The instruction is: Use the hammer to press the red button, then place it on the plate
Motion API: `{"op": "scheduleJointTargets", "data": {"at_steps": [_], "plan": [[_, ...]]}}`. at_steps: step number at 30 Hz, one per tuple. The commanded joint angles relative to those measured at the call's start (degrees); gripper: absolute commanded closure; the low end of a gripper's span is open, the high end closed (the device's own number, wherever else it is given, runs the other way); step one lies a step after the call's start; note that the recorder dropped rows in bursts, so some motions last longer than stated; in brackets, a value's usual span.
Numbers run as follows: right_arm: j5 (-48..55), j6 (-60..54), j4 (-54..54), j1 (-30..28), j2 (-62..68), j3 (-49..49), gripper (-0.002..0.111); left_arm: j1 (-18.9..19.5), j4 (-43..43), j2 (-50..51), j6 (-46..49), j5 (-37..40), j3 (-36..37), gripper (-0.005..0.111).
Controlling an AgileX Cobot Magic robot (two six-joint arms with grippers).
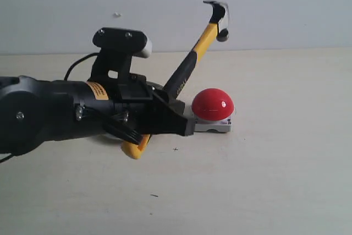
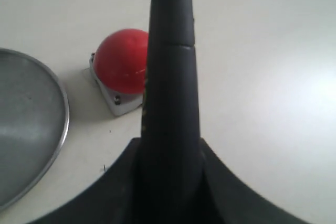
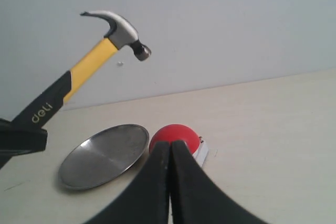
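The plate (image 3: 100, 158) lies bare on the surface just beside the left end effector (image 1: 168, 115), so the placing is not yet done. That end effector is clamped on the black grip of the hammer (image 1: 203, 39), whose head slants up and away from it, while the right end effector (image 3: 169, 153) is closed on nothing. The red button (image 1: 213, 104) sits just ahead, below the head and untouched, so the press looks to be the step in hand.

Soft even light, faint shadows, glint on red button (image 1: 213, 104)
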State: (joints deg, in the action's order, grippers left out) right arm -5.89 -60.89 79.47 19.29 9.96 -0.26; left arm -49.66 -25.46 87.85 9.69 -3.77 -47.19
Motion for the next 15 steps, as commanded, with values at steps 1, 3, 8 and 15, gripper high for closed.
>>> {"op": "scheduleJointTargets", "data": {"at_steps": [1, 3, 8, 15], "plan": [[-0.06, -0.43, -0.41, 0.01, -0.29, 0.26, 0.108, -0.10, 0.87, -2.24, 0.56, -5.52, -2.57, 0.107], [-0.06, -0.43, -0.41, 0.01, -0.29, 0.26, 0.108, -0.10, 0.86, -2.32, 0.56, -5.37, -3.01, 0.107], [-0.06, -0.43, -0.41, 0.01, -0.29, 0.26, 0.108, 0.50, -0.48, 2.03, 0.21, -3.47, -2.33, 0.107], [-0.06, -0.53, -0.41, 0.01, -0.29, 0.26, 0.108, 1.72, -0.83, 14.71, 0.16, 5.18, -2.17, 0.107]]}}
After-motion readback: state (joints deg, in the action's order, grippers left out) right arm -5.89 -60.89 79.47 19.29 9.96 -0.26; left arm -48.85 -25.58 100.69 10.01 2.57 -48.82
